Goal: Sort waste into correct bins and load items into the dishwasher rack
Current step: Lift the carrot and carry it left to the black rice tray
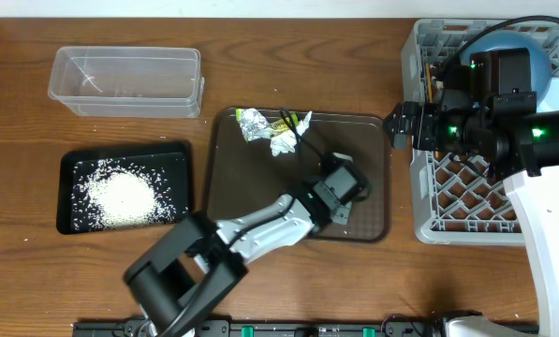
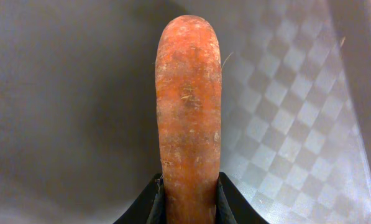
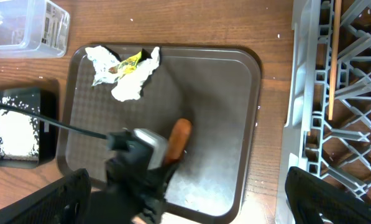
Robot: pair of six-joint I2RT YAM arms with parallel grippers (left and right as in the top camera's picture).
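The left gripper [image 2: 188, 202] pinches the carrot [image 2: 188, 106] by its near end, over the brown serving tray [image 3: 222, 93] at the centre of the overhead frame. The carrot looks stiff, light and smooth-skinned, so it may swivel; a hold nearer its middle would likely be steadier. The right gripper [image 1: 403, 124], jaws spread wide, hangs by the dishwasher rack [image 1: 448, 225] at right.

Small orange carrot [image 2: 188, 112], one end pinched in the left gripper [image 2: 188, 202], lies mid-tabletop; white rice [image 1: 120, 198] is heaped in the black tray [image 1: 70, 161] near the front-left corner.
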